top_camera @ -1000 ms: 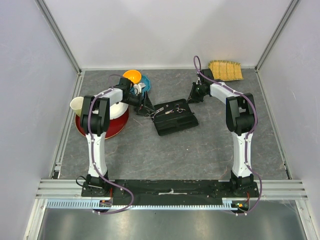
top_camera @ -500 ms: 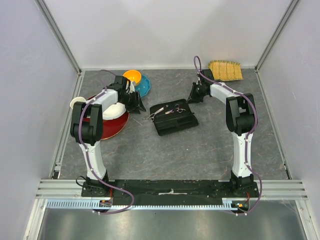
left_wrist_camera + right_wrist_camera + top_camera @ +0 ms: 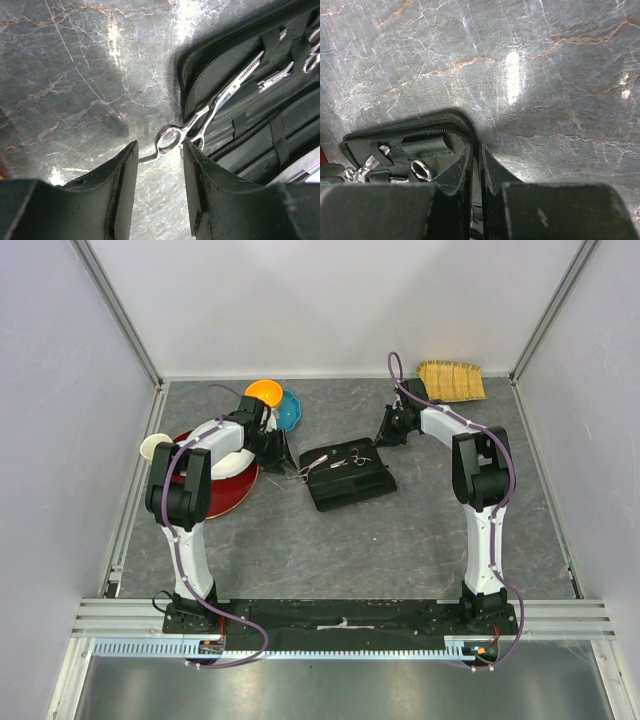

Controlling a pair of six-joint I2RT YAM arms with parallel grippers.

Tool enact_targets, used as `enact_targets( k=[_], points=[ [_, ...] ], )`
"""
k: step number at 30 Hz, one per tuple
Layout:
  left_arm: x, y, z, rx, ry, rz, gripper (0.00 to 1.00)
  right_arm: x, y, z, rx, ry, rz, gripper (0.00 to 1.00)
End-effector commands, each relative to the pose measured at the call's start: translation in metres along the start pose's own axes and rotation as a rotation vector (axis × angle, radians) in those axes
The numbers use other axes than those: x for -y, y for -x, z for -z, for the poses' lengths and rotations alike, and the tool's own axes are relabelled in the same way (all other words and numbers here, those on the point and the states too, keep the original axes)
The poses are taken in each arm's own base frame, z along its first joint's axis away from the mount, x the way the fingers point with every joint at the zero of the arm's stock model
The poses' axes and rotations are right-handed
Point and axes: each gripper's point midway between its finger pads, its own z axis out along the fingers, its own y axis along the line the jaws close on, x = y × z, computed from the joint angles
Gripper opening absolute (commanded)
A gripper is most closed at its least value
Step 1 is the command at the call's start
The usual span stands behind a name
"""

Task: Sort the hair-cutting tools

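Left pincer (image 3: 159, 150), wide, straddles the ring of a scissors (image 3: 216, 102); right pincer (image 3: 476, 156), narrow, pinches the black case (image 3: 422, 144) edge.

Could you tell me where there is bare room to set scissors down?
The broad stretch of table between the black case and the arm bases is bare. So is the back strip between the teal bowl and the straw mat. Around the red dish and left hand it is crowded.

a robotics lab test cell: plain white panel walls (image 3: 340, 300) framed by bare aluminium profile rails (image 3: 118, 312) box in a grey marbled worktop (image 3: 350, 550), and two white-and-black robot arms (image 3: 190, 550) are bolted to a black base plate (image 3: 300, 612) at its near edge.
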Motion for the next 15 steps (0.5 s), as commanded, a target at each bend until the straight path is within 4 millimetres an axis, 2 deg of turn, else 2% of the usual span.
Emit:
enact_targets(
  k=[1, 6, 9, 11, 15],
  points=[
    [-0.003, 0.008, -0.009, 0.009, 0.055, -0.042, 0.47, 0.025, -0.030, -0.021, -0.069, -0.083, -0.005, 0.13],
    [-0.017, 0.008, -0.012, 0.002, 0.137, -0.104, 0.43, 0.027, -0.031, -0.022, -0.072, -0.085, -0.006, 0.13],
    [-0.014, 0.010, -0.015, 0.000, 0.137, -0.132, 0.40, 0.027, -0.031, -0.022, -0.073, -0.084, -0.006, 0.13],
    [-0.009, 0.013, -0.016, 0.005, 0.135, -0.156, 0.33, 0.028, -0.031, -0.022, -0.074, -0.084, -0.008, 0.13],
    [-0.007, 0.012, -0.019, -0.018, 0.155, -0.229, 0.29, 0.027, -0.031, -0.022, -0.073, -0.083, -0.006, 0.13]
  ],
)
